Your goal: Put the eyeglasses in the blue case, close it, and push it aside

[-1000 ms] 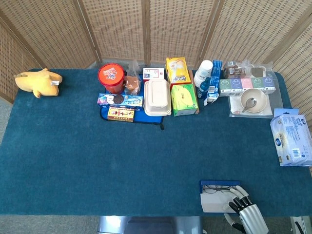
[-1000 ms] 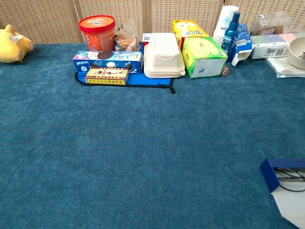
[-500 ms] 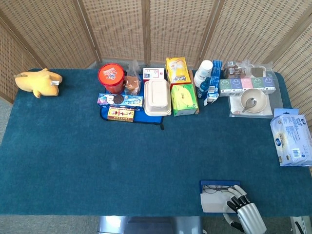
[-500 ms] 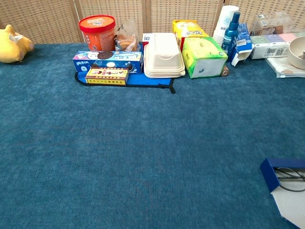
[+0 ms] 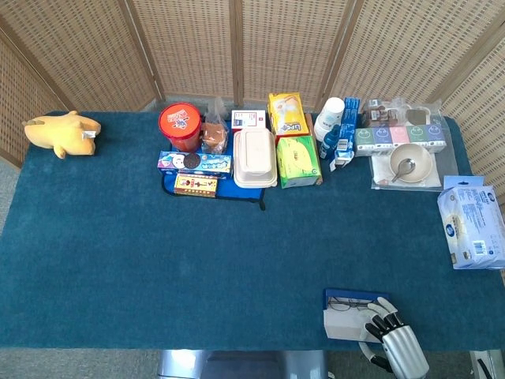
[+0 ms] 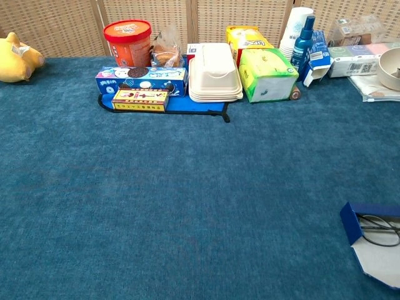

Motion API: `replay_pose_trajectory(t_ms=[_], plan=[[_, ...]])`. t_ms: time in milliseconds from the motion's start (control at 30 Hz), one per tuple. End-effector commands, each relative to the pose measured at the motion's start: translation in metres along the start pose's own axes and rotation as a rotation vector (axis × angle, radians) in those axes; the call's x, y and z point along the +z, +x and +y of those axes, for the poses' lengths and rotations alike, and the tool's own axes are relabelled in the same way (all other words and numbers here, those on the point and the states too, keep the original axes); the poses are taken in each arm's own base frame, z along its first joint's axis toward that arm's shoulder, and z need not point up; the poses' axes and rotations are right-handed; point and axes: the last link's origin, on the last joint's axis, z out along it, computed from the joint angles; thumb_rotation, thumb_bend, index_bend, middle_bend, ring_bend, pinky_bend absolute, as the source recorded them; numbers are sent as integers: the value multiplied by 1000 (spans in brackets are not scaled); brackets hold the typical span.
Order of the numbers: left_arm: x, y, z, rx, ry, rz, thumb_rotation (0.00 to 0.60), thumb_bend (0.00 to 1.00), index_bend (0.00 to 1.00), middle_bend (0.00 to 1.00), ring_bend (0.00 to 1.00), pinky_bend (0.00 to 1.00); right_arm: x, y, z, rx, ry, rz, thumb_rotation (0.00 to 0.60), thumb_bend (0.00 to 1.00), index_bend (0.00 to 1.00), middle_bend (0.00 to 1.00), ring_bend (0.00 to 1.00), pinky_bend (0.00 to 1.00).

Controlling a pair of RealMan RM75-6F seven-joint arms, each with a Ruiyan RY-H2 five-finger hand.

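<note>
my right robot hand sits at the near edge of the blue-carpeted desk, black, white-tipped fingers partly curled and resting on the pale lid of the open blue rectangular case; it grips nothing that i can see. thin dark-framed eyeglasses lie inside the case, near the desk's front right corner. compared with a second ago, the hand has slid slightly left and the case has shifted with it. i don't see my left robot hand in either view.
</note>
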Motion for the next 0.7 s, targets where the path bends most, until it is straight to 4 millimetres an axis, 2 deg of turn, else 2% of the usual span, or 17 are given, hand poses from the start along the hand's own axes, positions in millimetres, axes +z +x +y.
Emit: replay_pose_trajectory(t_ms=[33,233,700], plan=[[0,0,0,1,-1,-1,596,344,316,277,296,239,2,2,-1,0,6,2,600,399,641,365,251,180],[0,-1,0,-1,-1,-2,597,345,316,277,296,239,7,7,-3,5,17,13,600,404,646,371,251,180],[0,-3,-2,-1,8,-5,597,344,316,277,296,239,39,31,0,-15,47,38,600,410,645,371,252,180]])
